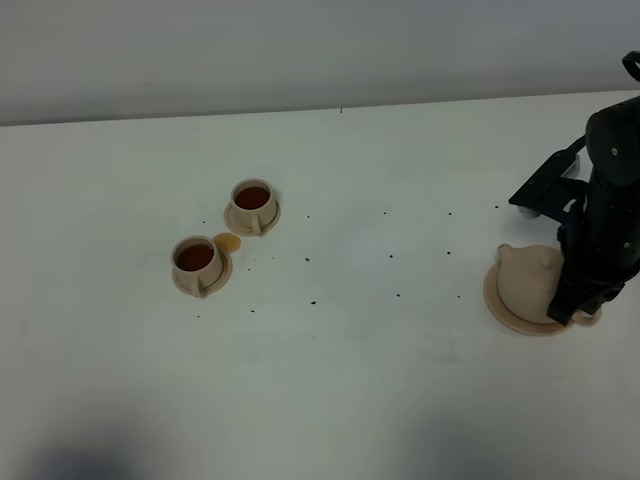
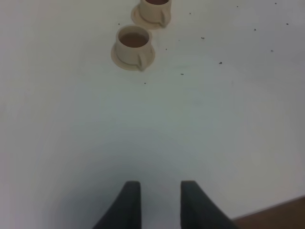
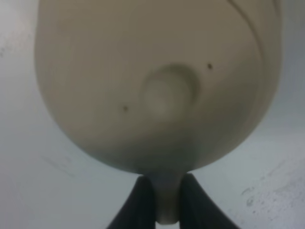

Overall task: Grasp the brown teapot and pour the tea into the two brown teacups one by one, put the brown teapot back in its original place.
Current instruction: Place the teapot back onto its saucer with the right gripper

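The brown teapot [image 1: 526, 281] stands on the flat round tan plate [image 1: 497, 304] at the right of the table. My right gripper [image 1: 572, 303] is at the teapot's right side. In the right wrist view the teapot [image 3: 157, 95] fills the frame, and the gripper [image 3: 167, 202] is shut on its handle [image 3: 167, 210]. The two brown teacups [image 1: 252, 203] [image 1: 197, 264] sit on their saucers at the left middle, both holding dark tea. They also show in the left wrist view [image 2: 135, 44] [image 2: 155, 10], far ahead of my left gripper [image 2: 159, 198], which is open and empty.
A small tan patch [image 1: 228, 241] lies on the table between the two cups. Dark specks are scattered over the white tabletop [image 1: 390, 330]. The table's near edge [image 2: 281, 210] shows in the left wrist view. A grey wall runs along the back.
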Controlling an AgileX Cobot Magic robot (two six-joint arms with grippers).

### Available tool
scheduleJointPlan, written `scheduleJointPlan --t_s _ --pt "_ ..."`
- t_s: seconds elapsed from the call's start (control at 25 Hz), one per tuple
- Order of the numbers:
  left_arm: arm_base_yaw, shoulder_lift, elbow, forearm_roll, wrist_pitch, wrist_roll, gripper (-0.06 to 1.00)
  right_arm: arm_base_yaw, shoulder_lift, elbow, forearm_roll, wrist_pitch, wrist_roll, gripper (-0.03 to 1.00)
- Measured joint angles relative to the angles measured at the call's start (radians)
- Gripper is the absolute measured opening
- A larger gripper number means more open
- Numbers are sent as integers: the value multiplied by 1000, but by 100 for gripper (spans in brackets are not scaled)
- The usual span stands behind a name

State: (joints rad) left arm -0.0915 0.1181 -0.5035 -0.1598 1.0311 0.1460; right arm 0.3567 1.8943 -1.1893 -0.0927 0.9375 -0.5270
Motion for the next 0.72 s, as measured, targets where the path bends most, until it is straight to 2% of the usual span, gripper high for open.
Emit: scheduleJointPlan --t_s 0.48,0.56,0.72 --pt "0 0 0 0 0 0 23 -4 0 18 -1 -12 10 11" --pt "0 0 0 0 0 0 23 -4 0 19 0 -12 10 14" --pt "0 0 0 0 0 0 23 -5 0 21 14 -25 13 27"
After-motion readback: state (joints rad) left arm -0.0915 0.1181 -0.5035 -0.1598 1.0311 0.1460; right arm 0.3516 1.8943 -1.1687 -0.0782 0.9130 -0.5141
